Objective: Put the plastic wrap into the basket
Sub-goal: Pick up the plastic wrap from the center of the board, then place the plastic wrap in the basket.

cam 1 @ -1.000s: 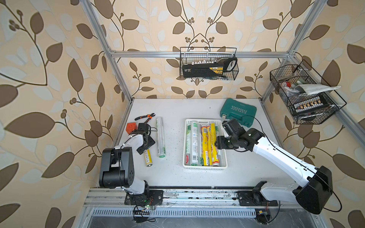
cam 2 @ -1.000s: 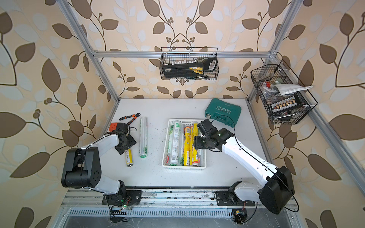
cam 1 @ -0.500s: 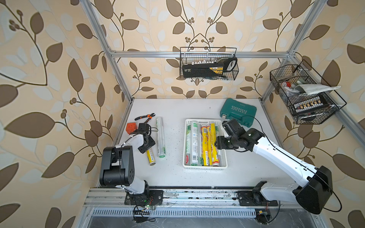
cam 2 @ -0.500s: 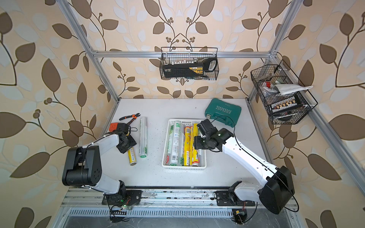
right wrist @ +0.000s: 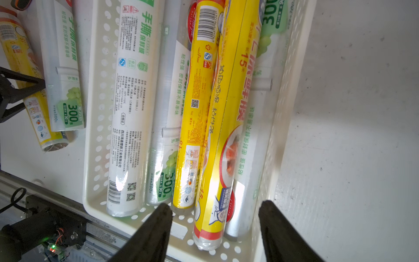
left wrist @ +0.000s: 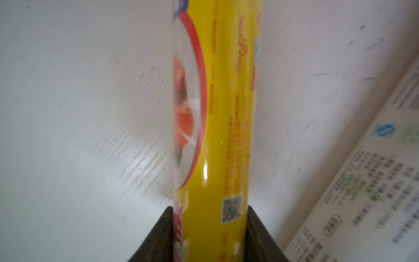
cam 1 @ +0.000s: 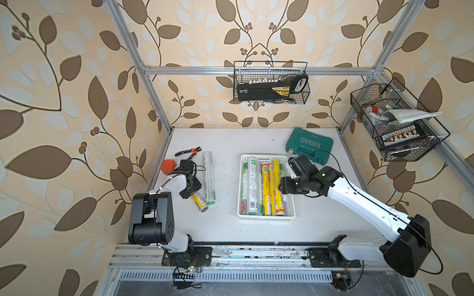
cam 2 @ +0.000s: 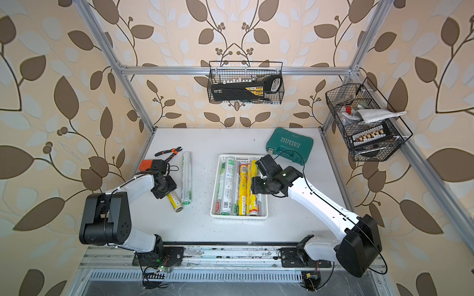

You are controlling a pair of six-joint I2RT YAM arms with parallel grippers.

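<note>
A: so what changed on your left?

B: your left gripper [left wrist: 209, 217] closed in and pinched the yellow roll [cam 1: 199, 202], left of centre in a top view, beside the white roll [cam 1: 209, 179]. Lift's next, I'd guess. Your right gripper [right wrist: 215, 204] hung spread and empty over the basket [cam 1: 266, 218].

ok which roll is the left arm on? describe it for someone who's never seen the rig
On the white table, look on the left arm's side of the white basket, where two rolls lie outside it. It is the yellow roll, held in the left gripper; the white roll beside it has green labels.
</note>
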